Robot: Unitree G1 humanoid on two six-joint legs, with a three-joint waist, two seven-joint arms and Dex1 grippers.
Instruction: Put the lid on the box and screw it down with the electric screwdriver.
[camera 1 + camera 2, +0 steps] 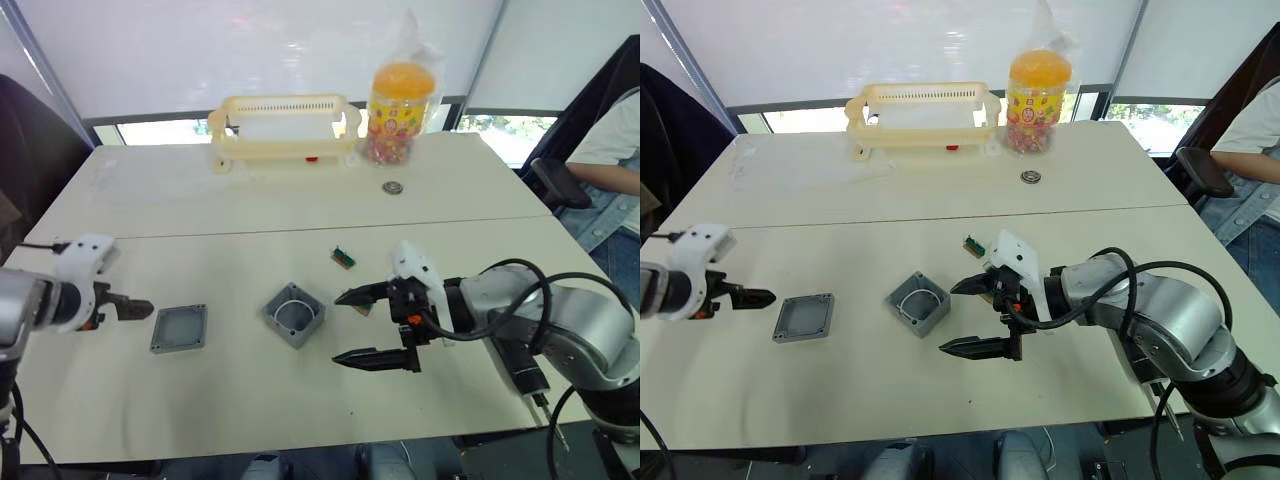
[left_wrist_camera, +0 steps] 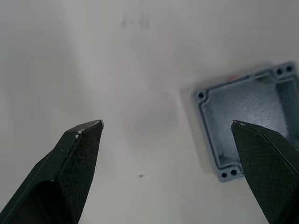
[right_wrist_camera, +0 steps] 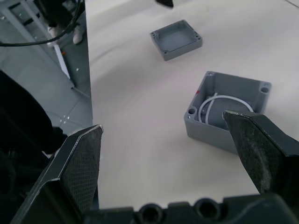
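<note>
The grey lid [image 1: 180,329] lies flat on the table, rim side up, at the left front. Just left of it my left gripper [image 1: 131,308] hovers open and empty; in the left wrist view the lid [image 2: 243,102] sits past one of the spread fingertips [image 2: 88,135]. The deeper grey box [image 1: 280,326] stands in the middle, open on top, with white wire coiled inside [image 3: 210,133]. My right gripper [image 1: 345,327] is open just right of the box, its fingers pointing at it and touching nothing. The electric screwdriver lies at the right front, partly hidden under my right arm.
A small green circuit board [image 1: 343,258] lies behind the right gripper. At the back of the white table [image 1: 250,220] stand a cream plastic basket [image 1: 285,130], a snack jar [image 1: 400,100] and a small round metal piece [image 1: 392,187]. A seated person [image 1: 610,150] is at the far right.
</note>
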